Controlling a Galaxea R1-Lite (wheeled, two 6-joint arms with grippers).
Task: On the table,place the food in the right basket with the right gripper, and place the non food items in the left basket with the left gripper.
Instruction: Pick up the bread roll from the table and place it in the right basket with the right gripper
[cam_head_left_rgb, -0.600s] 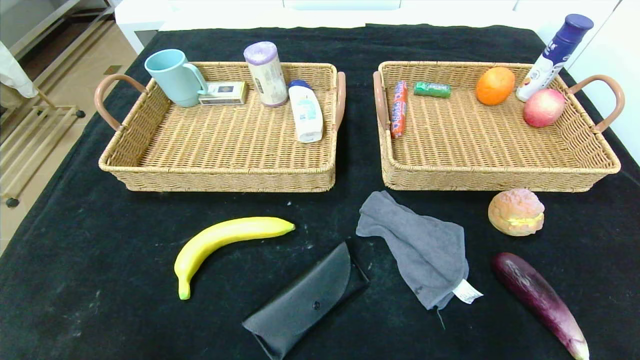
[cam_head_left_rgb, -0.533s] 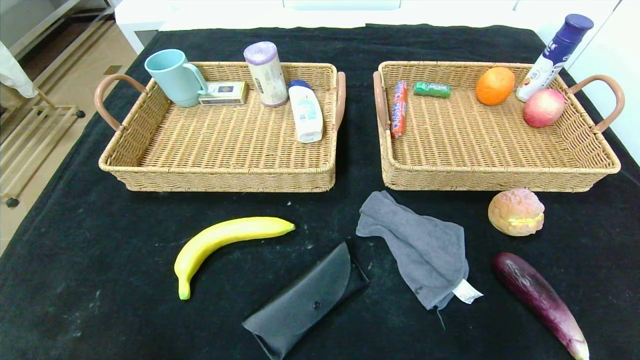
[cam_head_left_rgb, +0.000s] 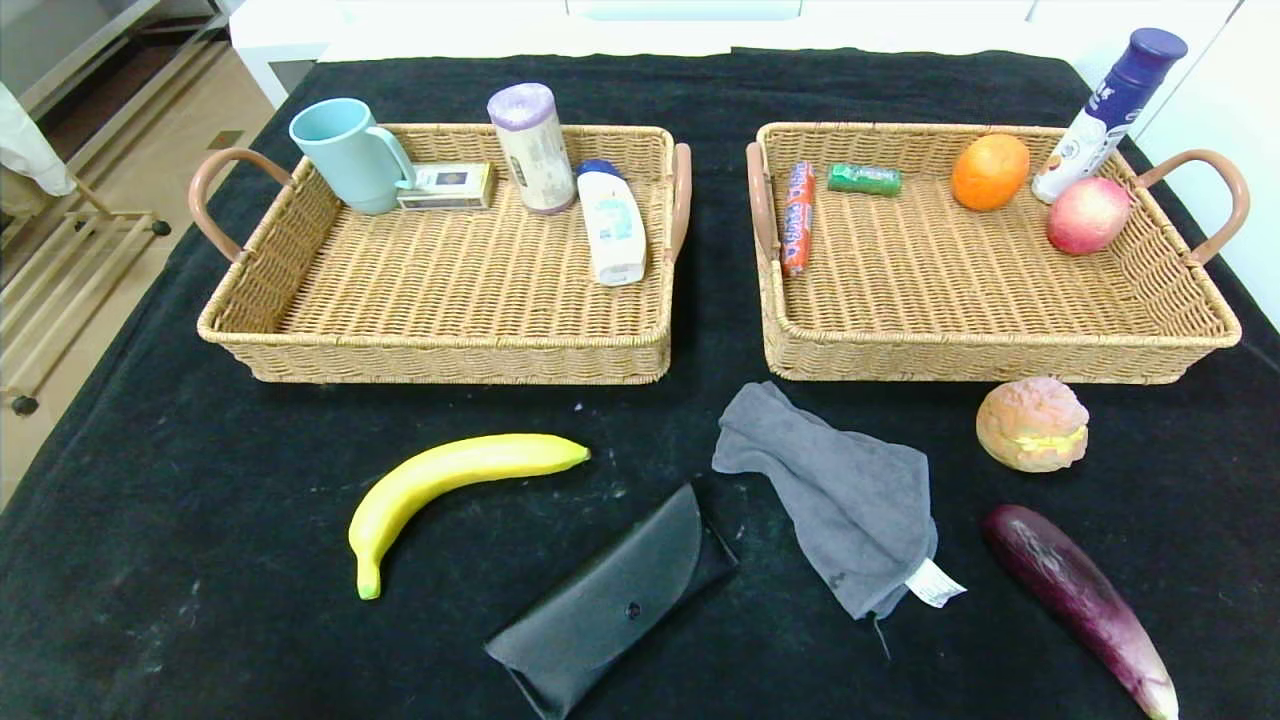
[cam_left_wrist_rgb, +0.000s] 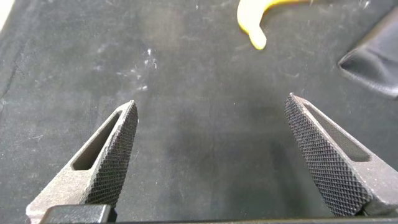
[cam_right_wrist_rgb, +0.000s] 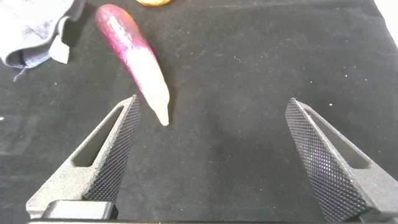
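Note:
On the black cloth in front of the baskets lie a yellow banana (cam_head_left_rgb: 455, 480), a black glasses case (cam_head_left_rgb: 615, 600), a grey cloth (cam_head_left_rgb: 840, 495), a small burger-like bun (cam_head_left_rgb: 1032, 423) and a purple eggplant (cam_head_left_rgb: 1080, 603). The left basket (cam_head_left_rgb: 440, 355) holds a mug, a box, a roll and a bottle. The right basket (cam_head_left_rgb: 1000, 355) holds candy, an orange, an apple and a bottle. Neither arm shows in the head view. My left gripper (cam_left_wrist_rgb: 211, 112) hangs open over bare cloth near the banana's tip (cam_left_wrist_rgb: 252, 28). My right gripper (cam_right_wrist_rgb: 212, 112) is open beside the eggplant's pale end (cam_right_wrist_rgb: 140, 62).
A white and blue bottle (cam_head_left_rgb: 1105, 110) stands in the right basket's far corner. The table's left edge drops to a tiled floor with a wooden rack (cam_head_left_rgb: 60, 280). White furniture lines the back.

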